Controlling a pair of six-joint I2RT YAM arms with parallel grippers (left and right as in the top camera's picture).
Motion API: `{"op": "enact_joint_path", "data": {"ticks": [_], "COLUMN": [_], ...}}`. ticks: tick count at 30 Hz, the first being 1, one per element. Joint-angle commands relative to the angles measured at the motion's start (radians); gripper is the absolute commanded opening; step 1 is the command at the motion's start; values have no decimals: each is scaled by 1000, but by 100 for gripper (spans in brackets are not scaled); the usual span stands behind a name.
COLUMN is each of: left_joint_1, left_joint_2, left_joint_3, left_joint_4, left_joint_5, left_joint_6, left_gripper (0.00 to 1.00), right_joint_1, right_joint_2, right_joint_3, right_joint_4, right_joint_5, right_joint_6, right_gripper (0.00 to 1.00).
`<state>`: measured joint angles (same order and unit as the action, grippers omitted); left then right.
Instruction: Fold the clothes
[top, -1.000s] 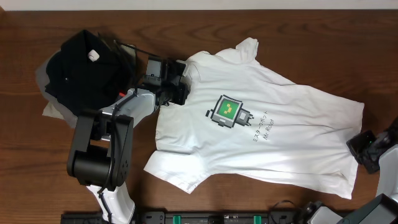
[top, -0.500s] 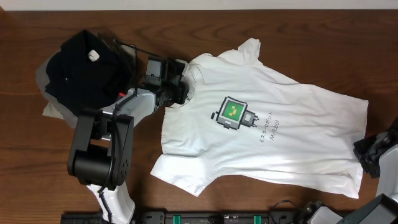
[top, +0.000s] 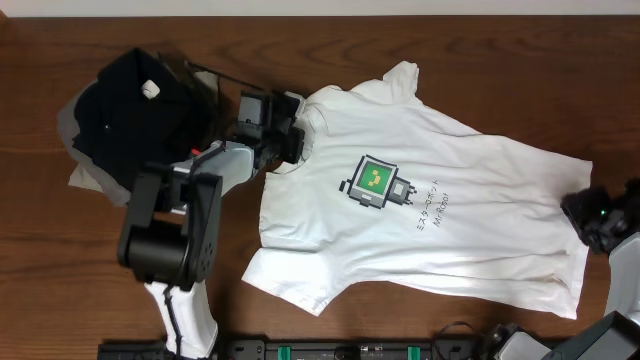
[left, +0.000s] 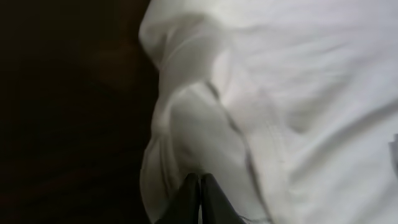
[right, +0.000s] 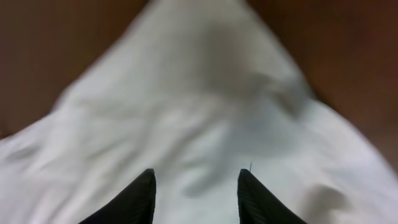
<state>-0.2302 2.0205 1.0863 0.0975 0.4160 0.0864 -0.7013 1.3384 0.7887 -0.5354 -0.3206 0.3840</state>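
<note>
Dark wooden table carries the white T-shirt, which lies print-up and spans the gap between my two pincers.

Left pincer: I read the fingers as pressed together and clamped on a bunched fold of the collar. Its wrist view shows white cloth directly ahead of the closed tips and to either side.

Right pincer: the fingers stand apart with nothing gripped, at the shirt's hem edge. Cloth lies beneath and ahead of them.

The robot print sits beyond the left pincer's tips. A black folded garment lies behind that pincer, atop a grey one.
</note>
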Motion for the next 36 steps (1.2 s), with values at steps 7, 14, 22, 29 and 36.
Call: {"op": "enact_joint_path", "data": {"ticks": [7, 14, 22, 29, 36], "left_joint_1": [8, 111, 140, 137, 137], "left_joint_2": [87, 105, 104, 64, -52], "left_joint_3": [84, 113, 125, 130, 130], "left_joint_4": [-5, -6, -31, -90, -112], "left_joint_5": [-313, -453, -355, -319, -318], "left_joint_6": [-93, -205, -204, -204, -204], "left_gripper": [6, 6, 6, 17, 29], "right_joint_1": [-10, 29, 163, 211, 210], "right_joint_2": [-7, -7, 96, 182, 186], "right_joint_3": [-3, -3, -4, -4, -4], "right_joint_4": [7, 5, 80, -13, 78], "right_joint_5": [-212, -167, -87, -40, 11], "right_joint_6": [-87, -117, -116, -138, -123], "right_gripper": [38, 42, 48, 50, 39]}}
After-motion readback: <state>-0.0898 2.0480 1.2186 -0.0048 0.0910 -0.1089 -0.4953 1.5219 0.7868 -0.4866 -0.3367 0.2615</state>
